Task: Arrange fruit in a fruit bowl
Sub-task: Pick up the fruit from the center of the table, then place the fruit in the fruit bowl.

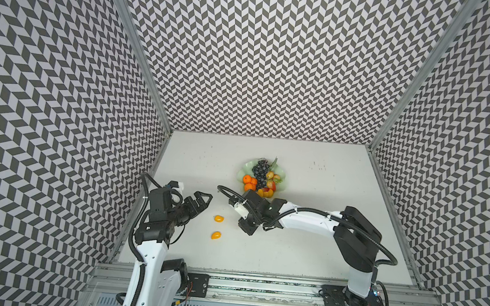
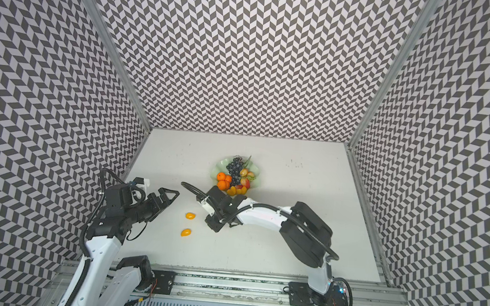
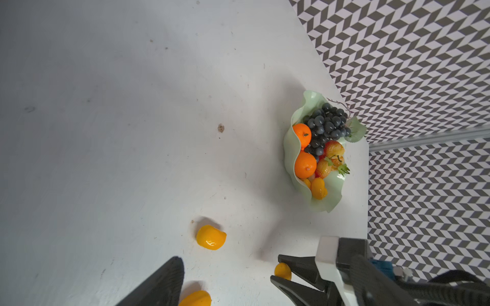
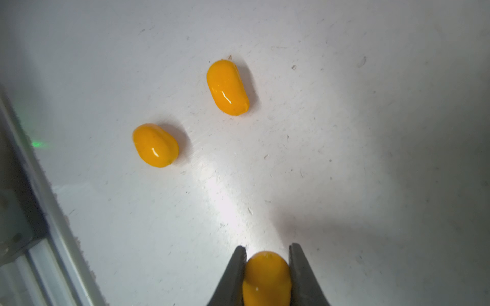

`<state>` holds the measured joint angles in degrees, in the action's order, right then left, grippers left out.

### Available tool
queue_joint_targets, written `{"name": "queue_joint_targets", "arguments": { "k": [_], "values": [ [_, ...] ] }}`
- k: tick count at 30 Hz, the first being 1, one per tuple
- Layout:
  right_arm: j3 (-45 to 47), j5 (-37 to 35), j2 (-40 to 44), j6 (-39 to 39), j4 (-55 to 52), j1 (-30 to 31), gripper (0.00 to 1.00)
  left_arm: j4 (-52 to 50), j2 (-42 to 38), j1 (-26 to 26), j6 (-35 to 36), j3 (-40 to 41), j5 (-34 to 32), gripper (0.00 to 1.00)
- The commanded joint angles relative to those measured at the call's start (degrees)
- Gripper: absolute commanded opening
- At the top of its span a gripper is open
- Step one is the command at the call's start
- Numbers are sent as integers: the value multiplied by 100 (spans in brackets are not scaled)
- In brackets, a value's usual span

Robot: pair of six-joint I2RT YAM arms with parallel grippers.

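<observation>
A pale mint-green scalloped fruit bowl (image 1: 244, 168), heaped with toy fruit (image 1: 258, 172), sits near the black right gripper (image 4: 267, 248), behind where it points. The gripper's jaws pinch a glossy oval yellow-orange kumquat (image 4: 266, 278) across its width, long axis along the fingers.

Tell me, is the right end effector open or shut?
Shut: the right end effector squeezes a yellow kumquat from both sides.

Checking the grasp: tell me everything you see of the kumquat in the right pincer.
The kumquat is a glossy yellow-orange oval, smooth and plastic-looking. It is pinched at its sides between the dark fingers of the right pincer, its rounded end near their tips, over the white table.
</observation>
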<state>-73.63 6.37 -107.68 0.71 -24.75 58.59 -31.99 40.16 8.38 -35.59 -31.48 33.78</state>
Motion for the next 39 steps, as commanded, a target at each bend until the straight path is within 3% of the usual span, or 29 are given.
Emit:
{"name": "queue_joint_targets", "arguments": {
  "k": [1,9,14,24,39],
  "values": [
    [230,161,520,191,378,-226,24,657,43,-468,-311,55,-37,100],
    [543,656,1271,314,542,-1021,24,1528,579,-1954,-833,36,-828,100],
    [293,685,1240,364,459,-1481,24,1987,923,-2416,-888,-8,-1020,100],
    [-665,312,296,265,40,-1928,24,3188,1628,-2953,-762,-101,-1115,100],
    [-1695,-129,-902,284,-440,-2036,24,3894,2872,-3096,-580,-650,-1037,100]
  ]
}}
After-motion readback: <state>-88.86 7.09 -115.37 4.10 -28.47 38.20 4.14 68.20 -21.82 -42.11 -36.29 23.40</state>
